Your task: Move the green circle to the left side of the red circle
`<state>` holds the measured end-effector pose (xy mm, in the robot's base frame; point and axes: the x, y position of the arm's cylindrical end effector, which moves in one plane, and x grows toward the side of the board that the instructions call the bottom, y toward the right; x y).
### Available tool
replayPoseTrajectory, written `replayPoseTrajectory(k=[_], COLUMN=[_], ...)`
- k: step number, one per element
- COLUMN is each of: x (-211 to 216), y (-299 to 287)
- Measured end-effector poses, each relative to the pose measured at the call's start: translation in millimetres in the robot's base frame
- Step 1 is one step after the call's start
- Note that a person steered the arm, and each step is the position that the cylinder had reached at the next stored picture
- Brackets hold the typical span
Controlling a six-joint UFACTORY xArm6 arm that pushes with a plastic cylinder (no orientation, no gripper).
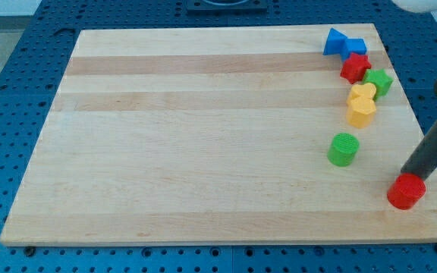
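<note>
The green circle [344, 149] stands on the wooden board [203, 136] at the view's right, a little below the middle. The red circle [407, 190] stands near the board's lower right corner, to the right of and below the green circle. My tip [408, 176] comes down from the view's right edge as a dark rod. Its end sits at the top edge of the red circle, touching it or just behind it. The tip is well to the right of the green circle.
Near the board's upper right corner lies a cluster of blocks: a blue triangle [334, 41], a blue block [354, 48], a red star [355, 67], a green star [378, 81], a yellow heart [363, 93] and a yellow block [360, 112].
</note>
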<state>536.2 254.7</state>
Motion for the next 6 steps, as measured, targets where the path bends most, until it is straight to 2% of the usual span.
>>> replayPoseTrajectory(k=[2, 4, 6], x=[-62.4, -57.3, -10.7], y=[-11.1, -98.9, -111.8])
